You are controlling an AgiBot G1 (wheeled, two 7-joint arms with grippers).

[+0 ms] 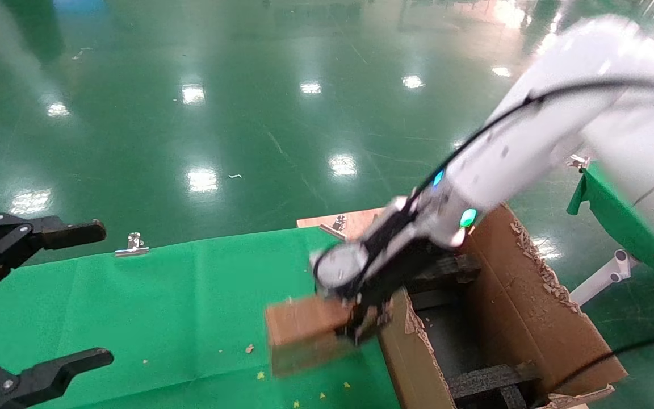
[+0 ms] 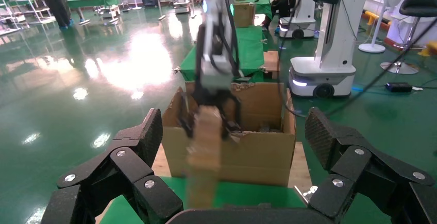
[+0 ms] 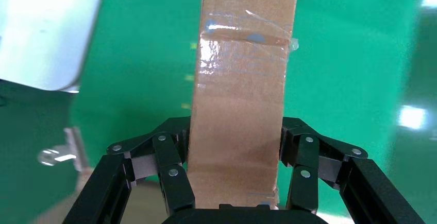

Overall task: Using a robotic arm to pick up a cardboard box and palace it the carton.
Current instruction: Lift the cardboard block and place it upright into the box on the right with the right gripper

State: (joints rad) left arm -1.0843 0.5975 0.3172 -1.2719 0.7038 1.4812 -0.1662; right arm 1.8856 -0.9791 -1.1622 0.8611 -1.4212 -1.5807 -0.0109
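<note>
While the carton [image 1: 531,295] beside it holds only black foam blocks [image 1: 491,378], the right gripper [image 1: 361,326] clamps the cardboard box [image 1: 304,335] above the green cloth [image 1: 162,307]. Only its wrist view shows the clear tape [image 3: 247,38]; the left gripper [image 2: 234,183] hangs wide apart.

Cardboard box [image 1: 303,335]: motion-blurred, lower centre of head view. Carton [image 1: 537,307]: base cut off at bottom edge.

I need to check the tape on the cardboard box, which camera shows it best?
The right wrist view: the cardboard box runs down its middle, tape plain, right pincer clamping it. Head and left wrist views show it blurred beside the carton.
</note>
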